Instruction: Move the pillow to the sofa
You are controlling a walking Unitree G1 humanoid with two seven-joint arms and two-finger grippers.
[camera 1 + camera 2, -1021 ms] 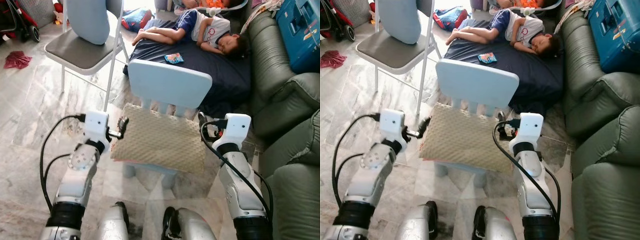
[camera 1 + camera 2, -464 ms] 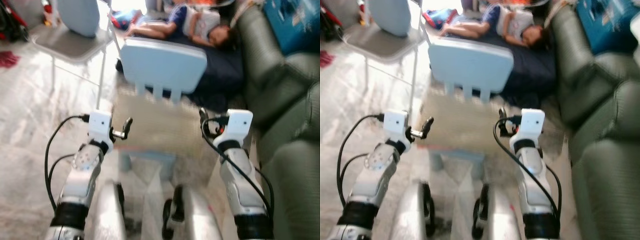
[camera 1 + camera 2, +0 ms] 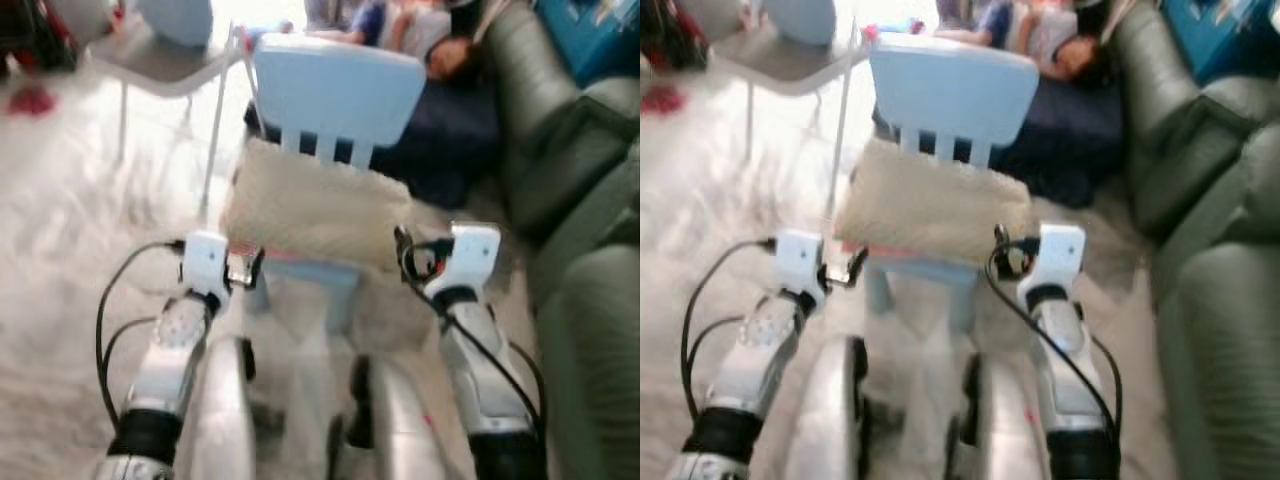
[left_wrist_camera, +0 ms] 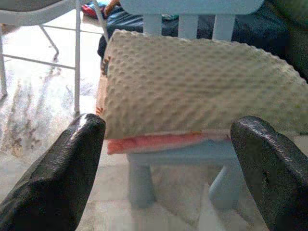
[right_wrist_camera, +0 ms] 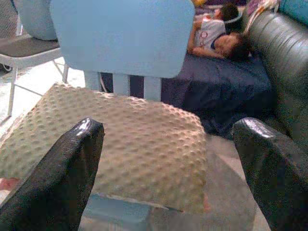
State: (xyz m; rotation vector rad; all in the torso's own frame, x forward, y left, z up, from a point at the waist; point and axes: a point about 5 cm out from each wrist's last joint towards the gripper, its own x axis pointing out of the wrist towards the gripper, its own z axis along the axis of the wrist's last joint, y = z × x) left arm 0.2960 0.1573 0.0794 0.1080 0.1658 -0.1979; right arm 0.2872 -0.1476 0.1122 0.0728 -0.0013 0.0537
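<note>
A beige dotted pillow (image 3: pixel 315 205) lies on the seat of a small light-blue chair (image 3: pixel 335 85). My left gripper (image 3: pixel 246 270) is open near the pillow's front left corner, apart from it. In the left wrist view the pillow (image 4: pixel 192 82) lies beyond the spread black fingers (image 4: pixel 62 178), a pink layer under it. At the front right corner my right gripper (image 3: pixel 403 248) is open too, with the pillow (image 5: pixel 120 139) ahead of its fingers (image 5: pixel 62 178). The dark green sofa (image 3: pixel 580 150) runs along the right.
A person (image 3: pixel 420 25) lies on a dark mattress (image 3: pixel 450 140) behind the chair, against the sofa. A grey folding chair (image 3: pixel 170 55) stands at the back left. A blue box (image 3: pixel 590 30) sits on the sofa. Marble floor (image 3: pixel 90 200) spreads out to the left.
The whole view has shifted and blurred, so the camera moved. Both grippers now sit by the pillow's front corners rather than at its sides. The pillow stays on the chair.
</note>
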